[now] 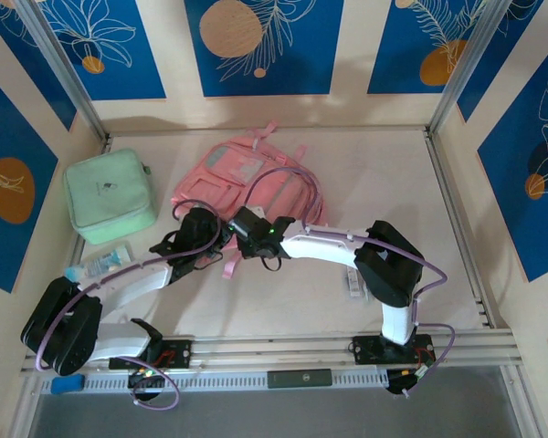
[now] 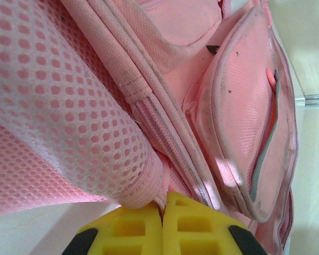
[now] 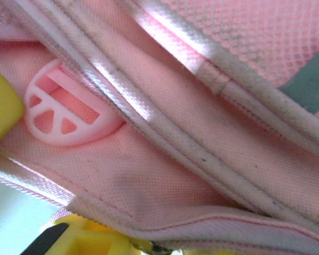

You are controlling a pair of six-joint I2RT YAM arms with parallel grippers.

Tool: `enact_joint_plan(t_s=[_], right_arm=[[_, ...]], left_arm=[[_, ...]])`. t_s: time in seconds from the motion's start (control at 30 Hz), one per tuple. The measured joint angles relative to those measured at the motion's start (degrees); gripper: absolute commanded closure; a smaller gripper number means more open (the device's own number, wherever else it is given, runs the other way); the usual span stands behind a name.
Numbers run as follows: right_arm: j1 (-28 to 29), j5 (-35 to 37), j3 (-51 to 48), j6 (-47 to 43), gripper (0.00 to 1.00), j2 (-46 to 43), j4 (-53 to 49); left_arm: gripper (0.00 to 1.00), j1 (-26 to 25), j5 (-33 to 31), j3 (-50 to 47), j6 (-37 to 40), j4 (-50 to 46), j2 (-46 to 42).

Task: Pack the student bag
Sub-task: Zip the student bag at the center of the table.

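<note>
The pink student bag (image 1: 256, 182) lay flat, mesh and zip pockets showing. 2 arms leaned over its near edge: left gripper (image 2: 162, 226) fingers together, right gripper (image 1: 242, 224) spacing unclear.

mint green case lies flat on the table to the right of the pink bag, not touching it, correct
No: the top external view shows the mint green case left of the pink bag, not right; it does lie flat on the table, apart from the bag.
</note>
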Motion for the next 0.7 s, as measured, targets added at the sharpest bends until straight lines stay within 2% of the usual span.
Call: enact_joint_plan(t_s=[0.07, 0.17, 0.27, 0.37, 0.53, 0.7], right_arm=[[0.66, 1.16, -0.59, -2.54, 0.78, -0.02, 1.07], [1.51, 2.58, -0.96, -5.66, 0.68, -0.02, 2.34], [1.51, 3.04, -0.96, -6.86, 0.68, -0.02, 2.99], [1.36, 3.93, -0.96, -7.82, 0.74, -0.02, 3.19], [0.5, 4.79, -0.96, -9.55, 0.92, -0.04, 3.87], [0.61, 4.85, -3.76, -11.1, 1.0, -2.29, 6.27]], left_arm=[[1.0, 0.0, -0.42, -0.07, 0.0, -0.13, -0.44], [1.0, 0.0, -0.81, -0.15, -0.04, -0.42, -0.98], [1.0, -0.15, -1.01, -0.22, -0.28, -0.35, -1.27], [1.0, -0.35, -1.36, -0.26, -0.48, -0.17, -1.29], [1.0, -0.46, -2.38, -0.42, -0.46, 0.04, -1.38], [1.0, -0.87, -2.73, -0.42, -0.2, -0.81, -2.54]])
